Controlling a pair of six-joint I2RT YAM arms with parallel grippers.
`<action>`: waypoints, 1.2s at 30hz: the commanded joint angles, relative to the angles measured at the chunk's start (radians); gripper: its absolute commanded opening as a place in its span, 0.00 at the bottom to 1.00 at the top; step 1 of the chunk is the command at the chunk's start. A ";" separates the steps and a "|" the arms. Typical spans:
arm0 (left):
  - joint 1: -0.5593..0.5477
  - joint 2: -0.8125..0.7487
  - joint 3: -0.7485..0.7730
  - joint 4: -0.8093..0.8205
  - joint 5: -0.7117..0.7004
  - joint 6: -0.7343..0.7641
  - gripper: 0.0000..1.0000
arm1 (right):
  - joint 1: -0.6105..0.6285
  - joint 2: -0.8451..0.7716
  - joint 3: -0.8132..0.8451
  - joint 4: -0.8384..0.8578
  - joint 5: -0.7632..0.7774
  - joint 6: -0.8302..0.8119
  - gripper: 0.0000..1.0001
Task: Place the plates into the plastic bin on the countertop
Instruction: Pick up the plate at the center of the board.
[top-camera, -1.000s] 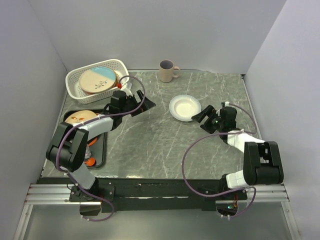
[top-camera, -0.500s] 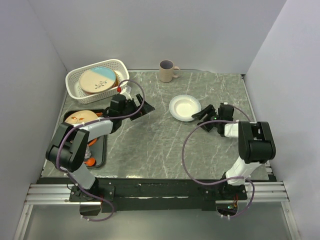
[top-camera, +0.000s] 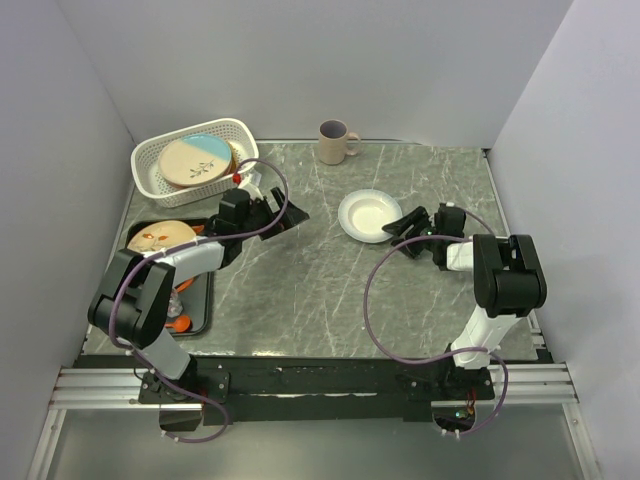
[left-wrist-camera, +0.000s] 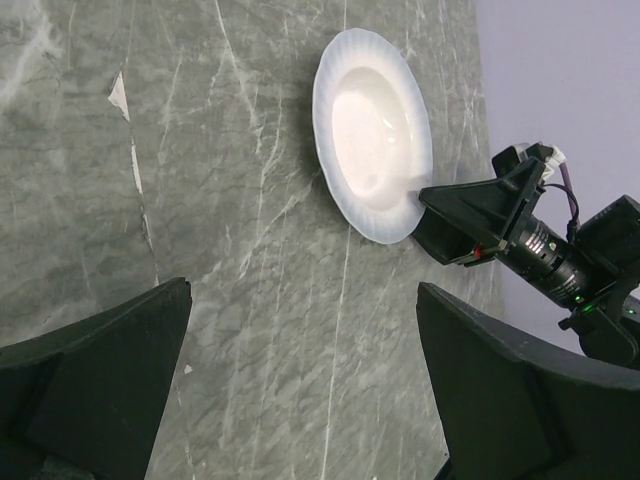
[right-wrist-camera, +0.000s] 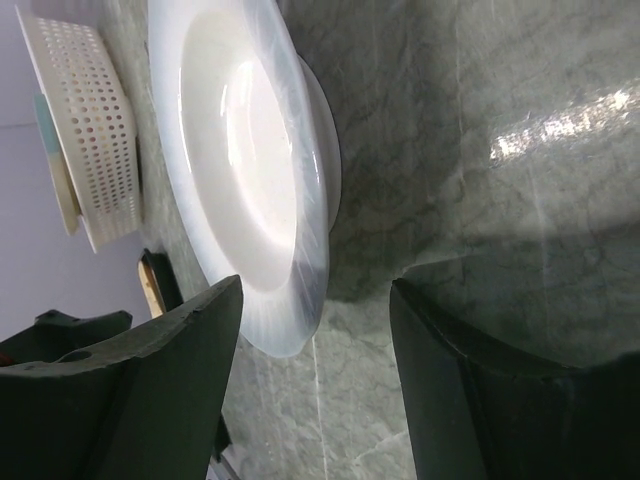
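Now the pale plate (top-camera: 368, 215) lies flat on the worktop (top-camera: 330, 290), well apart from the plastic bin (top-camera: 150, 160). The right pincer (top-camera: 398, 226) has slid up around its rim, jaws narrowing but not pinching yet. The left pincer (top-camera: 285, 210) waits wide open, empty.

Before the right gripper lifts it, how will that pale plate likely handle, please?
The pale plate looks glossy, so its rim may slip in the right gripper. It seems rigid ceramic, probably chipping if dropped on the marble-look countertop.
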 joint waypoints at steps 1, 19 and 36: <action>-0.005 -0.032 -0.023 0.057 0.002 -0.007 0.99 | -0.001 0.007 0.039 -0.025 0.052 -0.024 0.66; -0.005 -0.100 -0.047 0.044 -0.009 0.020 0.99 | 0.053 0.094 0.138 -0.034 0.058 -0.010 0.50; -0.005 -0.078 -0.063 0.097 0.025 0.009 0.99 | 0.064 0.010 0.076 -0.024 0.058 -0.036 0.00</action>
